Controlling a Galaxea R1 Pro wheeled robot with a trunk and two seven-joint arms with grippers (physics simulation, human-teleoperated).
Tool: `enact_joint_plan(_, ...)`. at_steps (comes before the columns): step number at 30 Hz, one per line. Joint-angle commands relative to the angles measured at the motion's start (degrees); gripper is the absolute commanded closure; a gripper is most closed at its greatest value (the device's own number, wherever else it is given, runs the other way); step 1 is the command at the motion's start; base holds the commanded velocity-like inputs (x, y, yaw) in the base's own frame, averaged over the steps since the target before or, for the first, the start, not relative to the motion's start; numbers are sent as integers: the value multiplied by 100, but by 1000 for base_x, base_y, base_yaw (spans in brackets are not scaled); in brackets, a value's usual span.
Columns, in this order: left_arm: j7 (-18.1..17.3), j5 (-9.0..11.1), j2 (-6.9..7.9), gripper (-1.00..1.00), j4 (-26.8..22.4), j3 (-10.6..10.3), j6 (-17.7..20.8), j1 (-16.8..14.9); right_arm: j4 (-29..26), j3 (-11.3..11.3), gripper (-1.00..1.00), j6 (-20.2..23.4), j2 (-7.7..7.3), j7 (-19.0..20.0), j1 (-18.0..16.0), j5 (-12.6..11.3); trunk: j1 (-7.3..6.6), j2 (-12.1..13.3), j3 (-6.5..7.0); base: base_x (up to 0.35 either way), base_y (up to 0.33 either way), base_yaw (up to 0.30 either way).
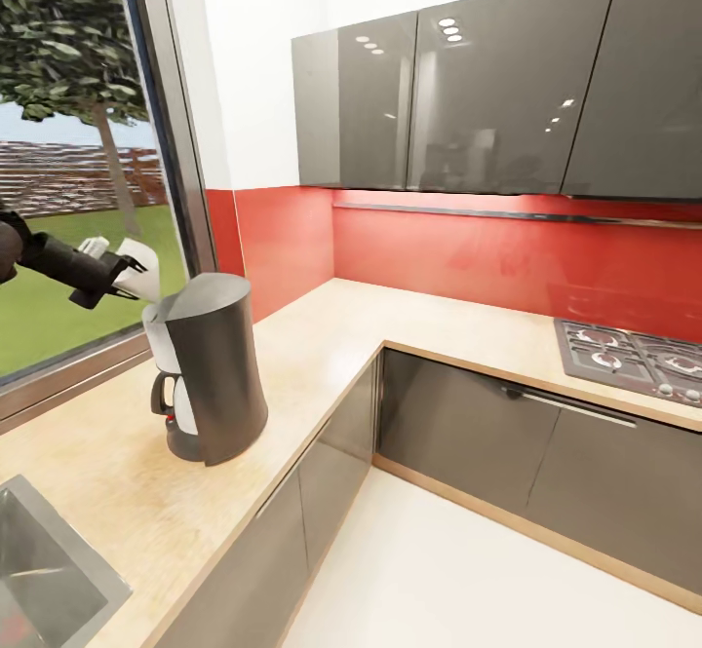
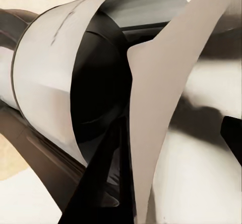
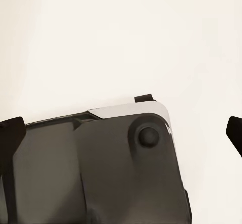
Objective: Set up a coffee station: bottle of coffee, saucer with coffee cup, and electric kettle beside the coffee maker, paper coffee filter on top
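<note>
Right now I see the tabletop [image 1: 322,336], an L-shaped beige wood-grain slab, running along the window [image 1: 68,161] and turning the corner under the red backsplash [image 1: 468,258]. Grey wall cabinets [image 1: 468,93] hang above that backsplash, and grey base cabinets [image 1: 458,424] sit beneath the slab. A gas hob [image 1: 634,356] is set into the far right stretch, and a steel sink [image 1: 49,560] cuts into the near left corner.

On the window run, between sink and corner, stands the coffee maker [image 1: 210,365], upright, its dark shell toward the room and its carafe handle facing the sink.

My left arm [image 1: 58,263] reaches in from the left edge of the head view, in front of the window. Its left jaws [image 1: 129,278] are closed on a white paper filter [image 1: 141,273], which hangs just above the back of the maker's top, beside the rim; I cannot tell whether paper and machine touch. In the left wrist view the filter [image 2: 166,108] curls close to the camera, with the maker's round top [image 2: 101,82] behind it.

In the right wrist view the right jaws [image 3: 121,133] stand wide apart with nothing between them, over a dark grey robot part [image 3: 101,168] against a pale surface [image 3: 121,32].
</note>
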Motion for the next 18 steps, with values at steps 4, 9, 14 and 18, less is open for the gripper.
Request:
enact_joint_plan(4,49,60,0,100,1,-16,15,6,4,-14,-100,-23,1,3,-2,-43,2,-5,-4,18,0,0)
enact_joint_plan(9,49,60,-2,100,59,-10,3,15,4,-14,-100,-23,2,3,-2,-43,2,-5,-4,97,0,0)
enact_joint_plan(14,49,60,0,100,104,-8,-1,24,4,-14,-100,-23,2,3,-2,-43,2,-5,-4,17,0,0)
enact_joint_plan(18,49,60,3,100,109,-8,-9,144,7,-14,-100,-23,3,3,-2,-43,2,-5,-4,1,0,0)
